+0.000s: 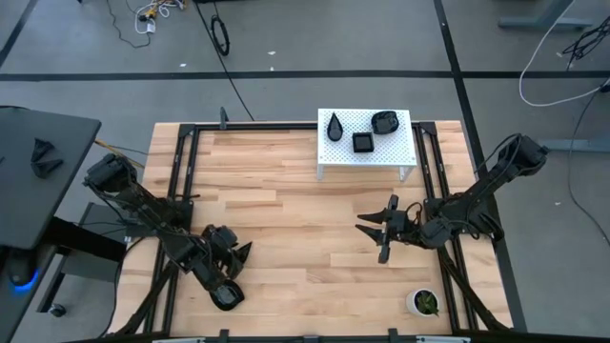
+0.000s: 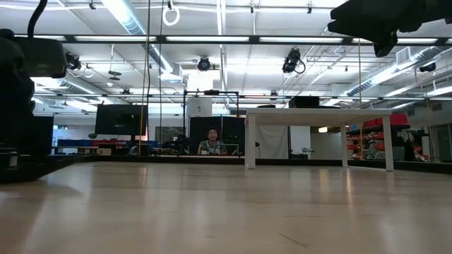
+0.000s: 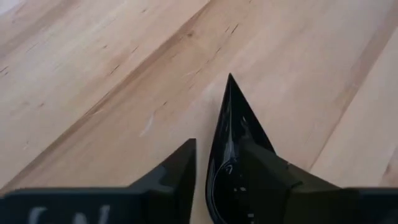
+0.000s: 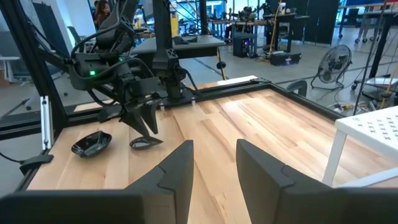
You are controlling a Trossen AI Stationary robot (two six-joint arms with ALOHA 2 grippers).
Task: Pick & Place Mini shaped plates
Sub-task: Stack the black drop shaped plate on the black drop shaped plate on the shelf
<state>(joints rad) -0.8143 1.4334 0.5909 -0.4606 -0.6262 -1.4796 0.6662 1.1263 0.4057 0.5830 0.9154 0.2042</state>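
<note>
Three glossy black mini plates sit on a white perforated stand (image 1: 367,157) at the table's far side: a teardrop (image 1: 335,126), a square (image 1: 363,143) and a rounded one (image 1: 385,121). Another teardrop plate (image 3: 227,143) lies flat on the wood under my left gripper (image 3: 217,171), also seen as the plate (image 4: 146,143) beneath that gripper (image 4: 149,127). The left gripper is open and points down, one finger outside the plate's rim and one over its hollow. A rounded plate (image 4: 92,143) lies nearer the table's near edge. My right gripper (image 4: 214,162) hovers open and empty over the table's right middle (image 1: 379,229). My left gripper straddles the teardrop plate's long rim (image 3: 212,168), slanting down from above, with bare table showing between the rim and the outer finger (image 3: 180,171). I cannot tell whether either finger touches the plate. The plate lies flat on the table.
A small white pot with a green plant (image 1: 422,303) stands near the table's near right corner. The white stand's legs (image 2: 250,144) rise from the far part of the table. Black frame rails (image 1: 181,162) run along the left and right sides. Bare wood spreads across the middle.
</note>
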